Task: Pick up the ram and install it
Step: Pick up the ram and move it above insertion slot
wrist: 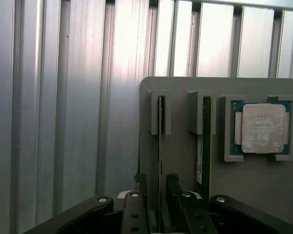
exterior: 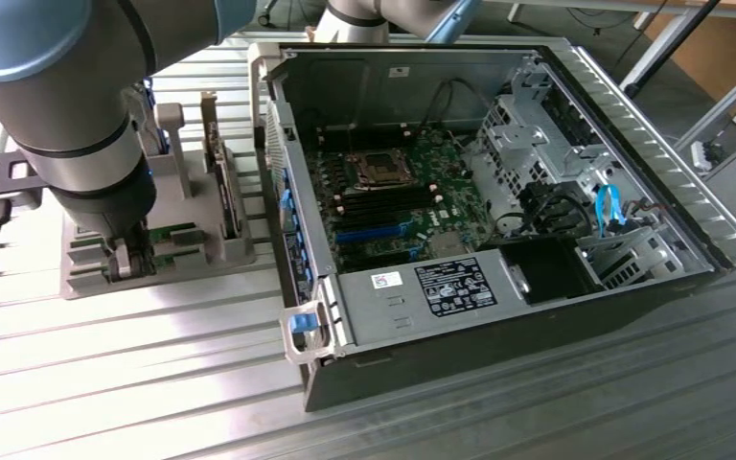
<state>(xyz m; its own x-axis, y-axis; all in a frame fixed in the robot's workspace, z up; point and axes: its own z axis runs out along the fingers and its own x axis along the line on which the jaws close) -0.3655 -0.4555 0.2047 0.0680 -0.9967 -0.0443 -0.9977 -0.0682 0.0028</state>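
**Exterior view, left of frame.** My pincer (exterior: 123, 257) is down at the grey holder (exterior: 215, 251), which stands on the ribbed metal counter (exterior: 112, 383). The wrist view shows its jaws slightly apart, with one black finger (wrist: 140, 187) on each side of the ram (wrist: 159, 141). I see a narrow gap on both sides, so the pincer is open, straddling the ram and gripping nothing.

**The ram.** It stands upright on its long edge in a narrow slot of the holder, outside the computer. From the wrist it is seen edge-on, as a thin dark-green strip, and I cannot make out its chips from this angle. A second green board (wrist: 205, 141) with a pale label stands in the neighbouring slot, parallel to the ram and apart from it. Beyond that board, a square silver processor chip (wrist: 263, 127) lies flat in its own recess.

**The arm.** The arm (exterior: 74, 105) enters from the upper left corner of the exterior view. Its thick grey link, capped in blue, drops steeply, and the wrist points straight down onto the holder.

**Centre to right of frame.** The open computer case (exterior: 471, 402) lies on the counter just beside the holder. Inside it I can see the green motherboard (exterior: 401, 163) with its square socket. Below that socket is a row of black and blue memory slots (exterior: 375, 218). The grey power supply (exterior: 406, 297) sits at the near edge. Blue cables (exterior: 605, 206) run among the drive bays toward the exterior view's right.
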